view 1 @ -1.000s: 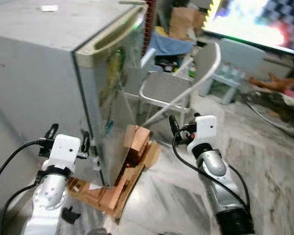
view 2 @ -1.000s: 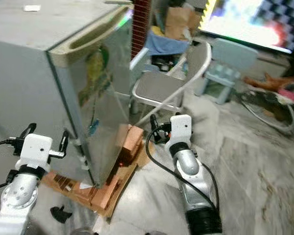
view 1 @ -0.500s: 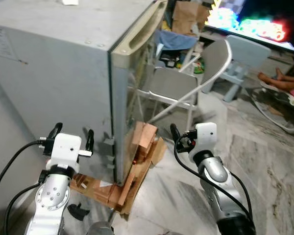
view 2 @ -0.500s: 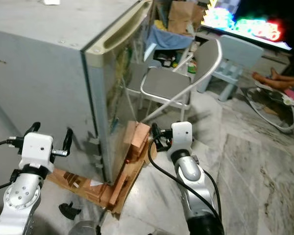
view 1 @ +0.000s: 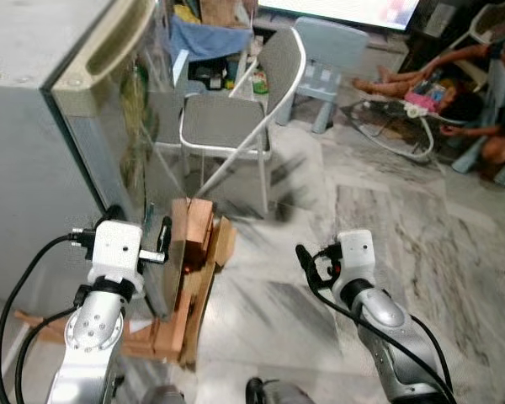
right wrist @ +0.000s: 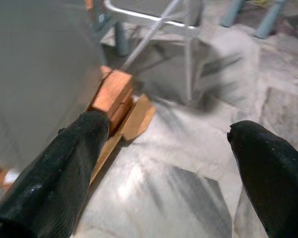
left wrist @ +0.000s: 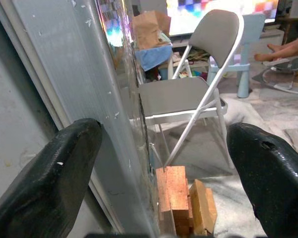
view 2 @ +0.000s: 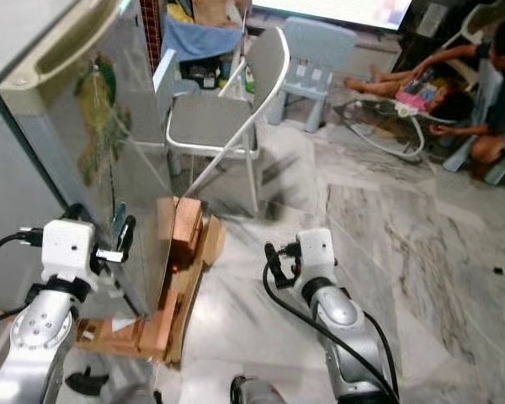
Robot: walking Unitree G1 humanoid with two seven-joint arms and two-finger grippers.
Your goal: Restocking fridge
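On our far left stands the grey fridge, its door shut, resting on a stack of wooden blocks on the marble floor. Our left hand is raised right at the fridge's front corner, its two black fingers spread wide with nothing between them; in the left wrist view the door edge runs up between the fingers, and the blocks lie just beyond and below. Past that hand, beside the fridge, a grey folding chair stands with a pale blue child's chair farther behind it. Our right hand hovers over bare floor, well apart from the fridge, its fingers also wide and empty; its wrist view looks toward the blocks and the folding chair's legs. Far beyond this hand, at the upper right, a person sits on the floor.
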